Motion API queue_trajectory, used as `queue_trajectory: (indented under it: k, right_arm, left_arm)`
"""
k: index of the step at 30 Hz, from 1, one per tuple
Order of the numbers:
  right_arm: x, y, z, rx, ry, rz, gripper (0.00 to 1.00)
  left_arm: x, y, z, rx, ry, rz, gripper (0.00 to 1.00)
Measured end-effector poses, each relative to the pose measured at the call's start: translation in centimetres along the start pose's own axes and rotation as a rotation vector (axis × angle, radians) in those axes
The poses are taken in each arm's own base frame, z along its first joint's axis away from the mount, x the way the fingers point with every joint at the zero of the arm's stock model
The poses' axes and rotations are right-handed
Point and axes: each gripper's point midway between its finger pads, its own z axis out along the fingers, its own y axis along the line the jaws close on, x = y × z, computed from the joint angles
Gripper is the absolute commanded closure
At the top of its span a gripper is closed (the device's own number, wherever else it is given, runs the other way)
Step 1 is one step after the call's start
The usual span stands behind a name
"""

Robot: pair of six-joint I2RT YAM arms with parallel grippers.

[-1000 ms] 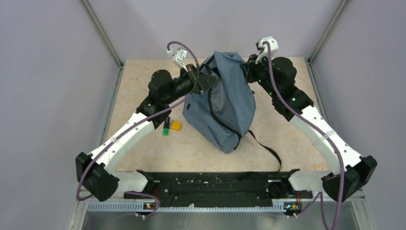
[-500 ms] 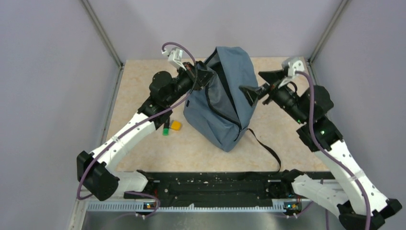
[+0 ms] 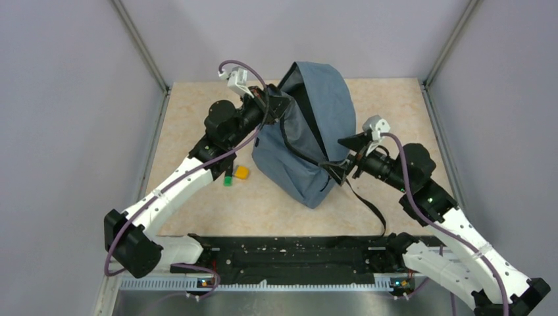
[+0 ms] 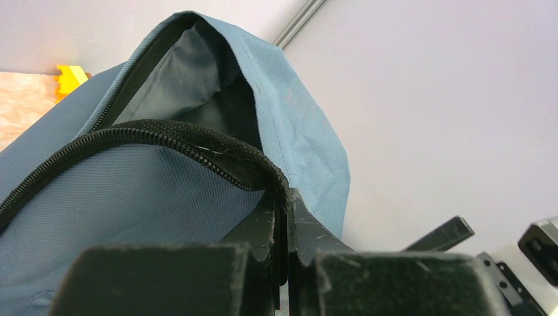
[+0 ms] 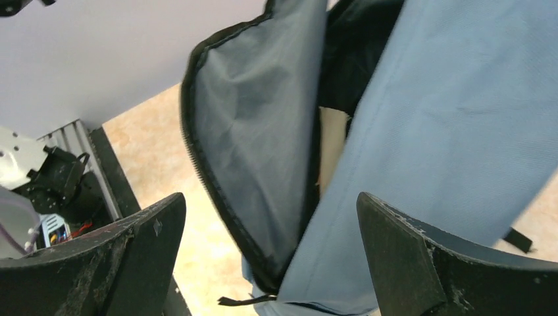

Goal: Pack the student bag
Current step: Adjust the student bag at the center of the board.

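The student bag (image 3: 314,135), grey-blue with black zips, stands at the middle of the table with its main opening gaping. My left gripper (image 3: 275,107) is shut on the black zip edge (image 4: 263,172) at the bag's upper left and holds that edge up. In the left wrist view the grey lining (image 4: 177,72) shows inside the opening. My right gripper (image 3: 342,161) is open beside the bag's lower right side. Its fingers (image 5: 148,247) stand wide apart, with nothing clamped. The unzipped flap (image 5: 253,131) and outer fabric (image 5: 447,118) hang in front of the right gripper (image 5: 270,243).
A yellow block (image 3: 242,172) and a green marker (image 3: 228,178) lie on the table left of the bag, under my left arm. A black shoulder strap (image 3: 368,205) trails toward the near edge. Grey walls enclose the table on three sides.
My right gripper let go of the bag's top right, opened wide and swung down toward the near right side of the bag. The left gripper kept its hold and moved slightly sideways.
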Motion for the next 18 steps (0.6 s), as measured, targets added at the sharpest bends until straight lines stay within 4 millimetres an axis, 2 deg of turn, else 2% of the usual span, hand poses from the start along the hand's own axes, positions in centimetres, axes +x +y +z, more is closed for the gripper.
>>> queue_trajectory:
  k: [7,13,18]
  right_arm:
    - [1.8,2.4,0.6,-0.048,0.033,-0.119,0.05]
    - [4.7,1.7,1.4,0.07,0.097,-0.214,0.04]
    - [2.8,0.2,1.2,0.178,0.036,-0.209,0.02]
  left_arm:
    - [-0.4,0.3,-0.2,-0.025,-0.017,-0.002,1.0]
    - [-0.6,0.3,-0.7,-0.04,-0.023,-0.002,1.0]
    - [-0.9,0.4,-1.7,-0.05,-0.038,0.001,1.0]
